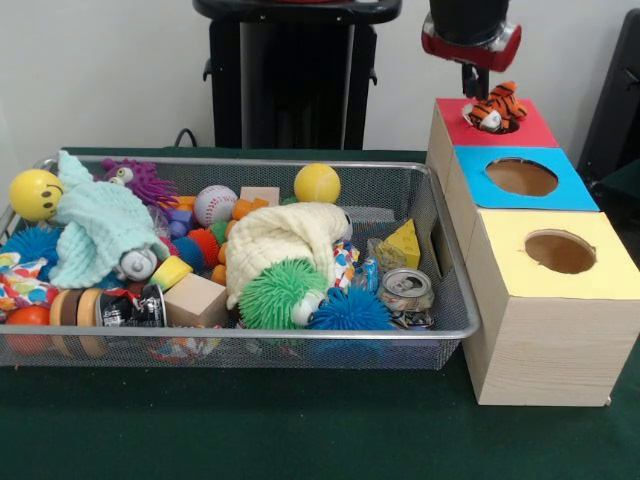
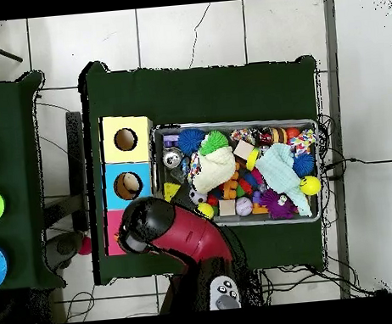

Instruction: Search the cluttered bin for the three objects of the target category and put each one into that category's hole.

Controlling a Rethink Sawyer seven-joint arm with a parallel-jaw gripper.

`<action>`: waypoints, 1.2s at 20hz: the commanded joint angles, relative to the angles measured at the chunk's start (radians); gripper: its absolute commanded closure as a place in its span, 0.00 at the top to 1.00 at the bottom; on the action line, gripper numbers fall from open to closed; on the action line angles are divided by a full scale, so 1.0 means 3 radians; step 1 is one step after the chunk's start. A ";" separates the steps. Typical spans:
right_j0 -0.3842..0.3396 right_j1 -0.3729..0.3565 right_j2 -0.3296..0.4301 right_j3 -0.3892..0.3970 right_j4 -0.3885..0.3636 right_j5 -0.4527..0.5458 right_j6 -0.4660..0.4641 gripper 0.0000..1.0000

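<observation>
The orange black-striped tiger (image 1: 495, 107) lies at the round hole (image 1: 510, 122) in the red top of the far wooden box (image 1: 525, 132), partly over the opening. My gripper (image 1: 470, 90) hangs just above it, at its left side and touching or nearly touching it. I cannot tell whether it holds the toy. The wire mesh bin (image 1: 455, 330) stands to the left, full of clutter. No yellow duck shows. In the overhead view my arm (image 2: 145, 227) covers the red box; the bin (image 2: 234, 124) lies to its right.
A blue-topped box (image 1: 520, 178) and a yellow-topped box (image 1: 560, 255) stand in line in front of the red one. The bin holds a mint cloth (image 1: 100, 225), a cream cloth (image 1: 285, 235), spiky balls, yellow balls, a wooden block and a can (image 1: 405, 290).
</observation>
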 commanded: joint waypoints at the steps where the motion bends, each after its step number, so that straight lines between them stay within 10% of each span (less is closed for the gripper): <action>1: 0.0018 -0.0335 -0.0170 -0.0312 -0.0235 0.0880 0.1124 0.00; 11: 0.0047 -0.0306 -0.0267 -0.0481 -0.0199 0.1049 0.1171 0.00; 24: 0.0042 0.0029 0.0039 -0.0068 0.0442 0.0048 0.0810 0.00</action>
